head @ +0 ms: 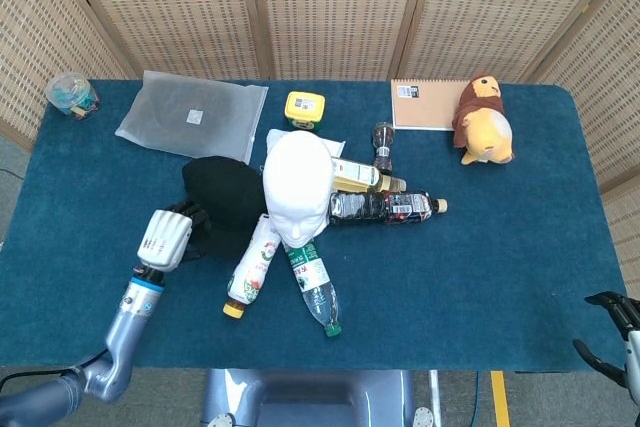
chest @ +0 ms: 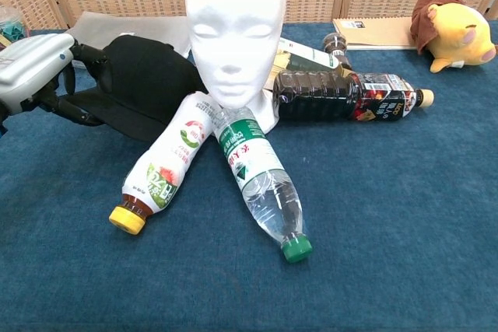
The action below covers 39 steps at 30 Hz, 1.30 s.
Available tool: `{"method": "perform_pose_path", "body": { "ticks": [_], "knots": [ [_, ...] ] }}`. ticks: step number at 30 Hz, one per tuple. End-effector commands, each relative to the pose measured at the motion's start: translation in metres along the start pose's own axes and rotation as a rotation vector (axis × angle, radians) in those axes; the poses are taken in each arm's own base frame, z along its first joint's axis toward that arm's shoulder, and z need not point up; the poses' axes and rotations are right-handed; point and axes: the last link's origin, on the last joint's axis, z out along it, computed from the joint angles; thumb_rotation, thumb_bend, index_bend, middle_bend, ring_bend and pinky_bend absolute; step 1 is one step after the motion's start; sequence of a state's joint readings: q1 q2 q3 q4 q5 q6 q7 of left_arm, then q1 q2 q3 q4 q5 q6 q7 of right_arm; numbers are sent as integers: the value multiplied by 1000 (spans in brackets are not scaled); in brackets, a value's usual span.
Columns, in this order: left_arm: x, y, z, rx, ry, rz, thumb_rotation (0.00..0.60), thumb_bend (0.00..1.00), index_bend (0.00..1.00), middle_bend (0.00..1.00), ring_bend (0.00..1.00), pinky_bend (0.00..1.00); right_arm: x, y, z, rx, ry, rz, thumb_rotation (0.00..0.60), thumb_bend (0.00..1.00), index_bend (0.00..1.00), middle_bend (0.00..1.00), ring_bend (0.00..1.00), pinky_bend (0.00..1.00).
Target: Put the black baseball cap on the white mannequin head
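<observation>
- The black cap (head: 228, 195) sits raised off the bench (head: 500, 267), its brim pinched in the left robot hand (head: 166, 238), with the crown pointing away from the hand toward the white mannequin head (head: 298, 187).
- The pickup looks done; the cap is not yet on the head, so the lift over the crown and the seating are, by this reading, what is left.
- The head stands just beyond the cap on the far side from the left robot hand, the cap's crown close against its side; whether they touch cannot be told.
- A pink-label bottle (chest: 163, 166) and a green-cap bottle (chest: 259, 183) lie fanned at the head's base, right beside the hand's path, so a low sweep risks knocking them.
- A dark bottle (head: 385, 207) and further items crowd the head's far side.
- Behind the cap lies a clear plastic bag (head: 192, 117); open room is mostly above, and on the bare bench on the hand's near side.
- The right robot hand (head: 615, 332) shows only at the frame's corner, well apart; its state cannot be told.
</observation>
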State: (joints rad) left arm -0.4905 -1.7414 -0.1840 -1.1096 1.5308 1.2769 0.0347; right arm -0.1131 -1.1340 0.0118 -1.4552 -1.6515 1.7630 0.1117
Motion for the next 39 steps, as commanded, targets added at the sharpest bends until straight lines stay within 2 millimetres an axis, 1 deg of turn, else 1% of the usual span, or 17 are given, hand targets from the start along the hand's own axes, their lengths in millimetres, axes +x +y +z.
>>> {"method": "perform_pose_path", "body": {
  "ticks": [1,3,7,9,11,13,14,16,17,19,21,25,27,28,32,38,39],
  "knots": [
    [-3,3,16,27,-9,-23,600,156,475,470,321,452,0,1,0,-3,0,1,600,173,330,342,357,368],
    [-5,4,22,40,-18,-37,600,156,463,449,296,421,0,1,0,-4,0,2,600,172,330,342,357,368],
    [-7,3,31,33,-29,-31,600,181,462,407,262,395,1,2,-1,-7,5,1,600,173,330,342,357,368],
    [-9,1,33,22,-47,-16,600,224,461,393,254,379,2,2,0,-7,8,1,600,173,330,342,358,368],
    [-8,-2,34,11,-62,0,600,294,462,384,247,383,3,2,0,-5,10,2,600,174,330,342,357,368],
    [-5,-4,32,-1,-68,15,600,357,462,383,246,428,3,1,0,-1,12,2,600,173,330,342,357,368],
    [-4,-5,31,-5,-65,19,600,383,469,383,250,467,3,1,0,0,12,2,600,174,330,342,358,368],
    [0,-7,27,-13,-52,31,600,431,519,387,290,558,3,0,0,1,11,2,600,174,330,342,357,368],
    [2,-9,25,-17,-46,38,600,441,544,398,314,579,3,0,0,2,11,2,600,173,330,342,357,368],
    [8,-15,19,-24,-34,62,600,455,604,465,393,626,4,0,0,4,12,3,600,173,330,342,358,368],
    [11,-20,14,-26,-32,74,600,458,644,516,442,666,4,-1,1,6,14,3,600,174,330,342,357,368],
    [20,-30,8,-27,-19,110,600,462,703,581,505,722,4,-3,1,16,13,3,600,173,330,342,357,368],
    [28,-36,8,-32,3,135,600,460,718,593,513,729,5,-4,0,20,16,5,600,173,330,342,357,368],
    [30,-37,9,-34,6,137,600,458,720,595,515,730,5,-4,0,21,17,5,600,173,330,342,358,368],
    [49,-39,16,-51,64,156,600,449,720,595,515,731,6,-6,0,27,23,8,600,172,330,342,357,368],
    [84,-28,28,-119,173,188,600,439,720,595,515,731,7,-6,0,30,25,10,600,173,330,342,357,368],
    [93,-24,32,-139,203,198,600,437,720,596,515,731,6,-6,0,30,25,10,600,173,330,342,357,368]
  ]
}}
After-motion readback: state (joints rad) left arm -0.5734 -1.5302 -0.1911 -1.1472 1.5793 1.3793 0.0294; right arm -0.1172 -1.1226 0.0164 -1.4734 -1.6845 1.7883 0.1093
